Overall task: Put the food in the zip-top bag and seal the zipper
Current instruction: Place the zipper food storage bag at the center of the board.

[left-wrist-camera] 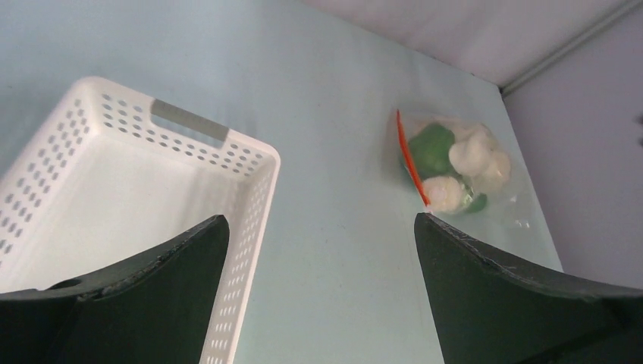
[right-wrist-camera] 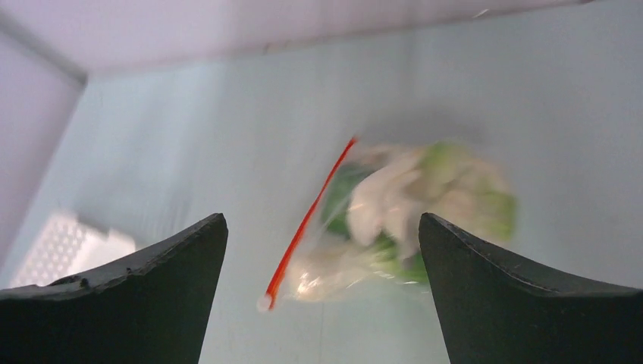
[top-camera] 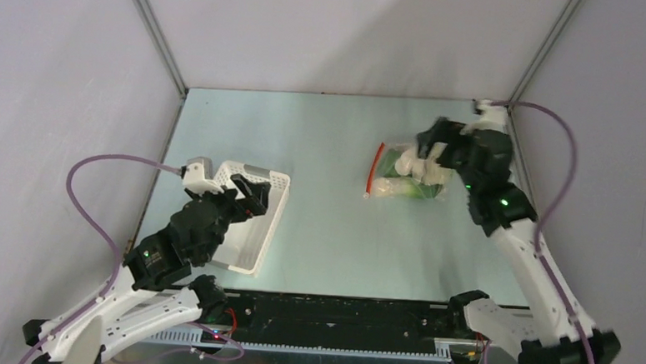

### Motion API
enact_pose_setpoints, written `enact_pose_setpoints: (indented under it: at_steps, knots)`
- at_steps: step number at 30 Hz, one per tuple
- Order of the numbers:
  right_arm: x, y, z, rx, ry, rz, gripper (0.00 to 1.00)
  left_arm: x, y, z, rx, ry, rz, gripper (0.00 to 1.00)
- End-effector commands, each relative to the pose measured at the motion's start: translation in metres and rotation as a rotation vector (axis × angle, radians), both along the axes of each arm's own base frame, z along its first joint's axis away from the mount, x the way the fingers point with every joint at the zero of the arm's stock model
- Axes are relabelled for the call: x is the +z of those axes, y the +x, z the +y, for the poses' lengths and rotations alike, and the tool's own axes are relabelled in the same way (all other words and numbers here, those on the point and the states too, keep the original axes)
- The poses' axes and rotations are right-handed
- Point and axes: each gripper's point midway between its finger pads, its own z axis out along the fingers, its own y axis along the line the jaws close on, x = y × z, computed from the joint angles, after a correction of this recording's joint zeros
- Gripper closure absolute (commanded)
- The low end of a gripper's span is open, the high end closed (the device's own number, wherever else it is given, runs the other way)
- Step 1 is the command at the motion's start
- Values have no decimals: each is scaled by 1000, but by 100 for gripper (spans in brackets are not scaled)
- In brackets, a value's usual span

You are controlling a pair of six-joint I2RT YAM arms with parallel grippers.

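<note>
White basket (left-wrist-camera: pixel 250 149) lies below the open left jaws; open right jaws hover over the filled, possibly sealed bag (left-wrist-camera: pixel 455 167).

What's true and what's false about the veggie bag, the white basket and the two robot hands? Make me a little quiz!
1. The vegetables are inside the clear zip-top bag. True.
2. The left gripper is open, close to the white perforated basket. True.
3. The basket is full of mushrooms. False: no food shows in it; the white mushrooms are in the bag.
4. The right gripper is squeezing the bag. False: its jaws stand wide open, and the bag lies on the table beyond them.
5. The zipper along the bag's mouth is red-orange. True.
</note>
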Motion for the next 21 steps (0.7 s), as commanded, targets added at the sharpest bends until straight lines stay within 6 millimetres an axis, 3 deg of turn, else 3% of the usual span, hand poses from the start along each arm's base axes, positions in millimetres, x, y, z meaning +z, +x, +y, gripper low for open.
enact_pose_setpoints:
  at_steps: [1,2,5,7,13,21]
  knots:
    - [12,-15,-79,-270,129,8,0,18,8,32,203,21,26,2]
    - [12,-26,-93,-320,118,11,0,12,8,40,242,55,54,2]
    - [13,-49,-145,-532,65,-5,0,19,8,57,329,32,63,2]
    - [7,-65,-165,-620,41,-3,0,21,8,66,369,12,71,2]
    - [5,-91,-184,-700,19,-26,0,28,1,84,445,-8,80,2]
    - [2,-96,-193,-729,-4,-39,0,33,-7,96,476,7,101,2]
